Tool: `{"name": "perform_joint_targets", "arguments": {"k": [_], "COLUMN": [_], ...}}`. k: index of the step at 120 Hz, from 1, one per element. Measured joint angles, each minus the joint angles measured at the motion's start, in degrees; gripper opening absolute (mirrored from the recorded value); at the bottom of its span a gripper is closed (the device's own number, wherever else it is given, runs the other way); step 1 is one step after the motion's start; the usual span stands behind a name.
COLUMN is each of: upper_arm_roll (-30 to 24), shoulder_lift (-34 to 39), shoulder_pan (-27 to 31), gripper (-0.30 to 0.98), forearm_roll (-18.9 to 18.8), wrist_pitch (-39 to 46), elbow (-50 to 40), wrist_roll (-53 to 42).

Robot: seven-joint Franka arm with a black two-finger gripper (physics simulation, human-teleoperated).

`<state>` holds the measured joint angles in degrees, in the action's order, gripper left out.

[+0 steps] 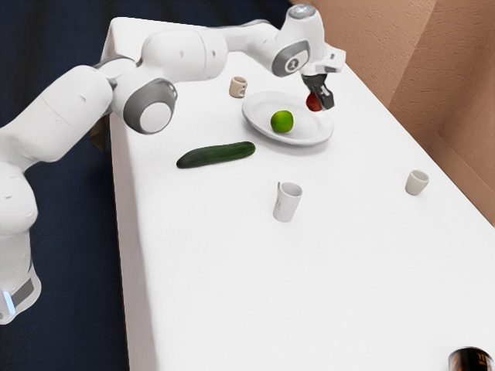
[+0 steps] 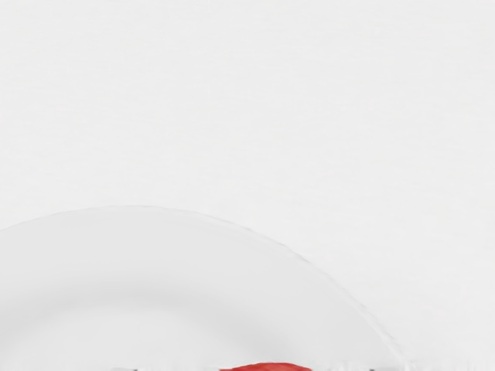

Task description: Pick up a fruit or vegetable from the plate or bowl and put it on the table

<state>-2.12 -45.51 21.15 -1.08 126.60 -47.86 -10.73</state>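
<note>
Red fruit (image 1: 313,102) at the gripper (image 1: 320,103) — can't tell how the fingers sit — an off-centre pinch could drop it on the plate (image 1: 257,124).

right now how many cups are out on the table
3: a tan cup beside the plate, a white cup near the exterior view's middle, and a pale cup toward its right. The arm could hide another.

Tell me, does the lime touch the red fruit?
Apart. The exterior view shows a bare strip of white plate between the lime and the red fruit.
</note>
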Motion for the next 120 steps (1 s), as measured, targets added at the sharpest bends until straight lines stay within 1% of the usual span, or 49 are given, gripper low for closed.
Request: {"name": "perform_joint_targets", "arguments": {"k": [35,44,70,120], "upper_arm_roll": [-0.02,-0.08,-0.1,-0.17], "shoulder_lift": [-0.21,-0.54,-2.9,-4.86], "shoulder_pan": [-8.03,-9.9,-11.57,-14.25], "gripper": [0.34,0.34,0.33,0.34], "forearm_roll": [-1.42,-2.32,-3.96,-4.63], "wrist_pitch": [-1.89,-2.44,-4.11,-4.9], "elbow": [-0.31,-0.62,-3.23,-3.41], "wrist_roll": [0.11,0.34,1.45,4.15]}}
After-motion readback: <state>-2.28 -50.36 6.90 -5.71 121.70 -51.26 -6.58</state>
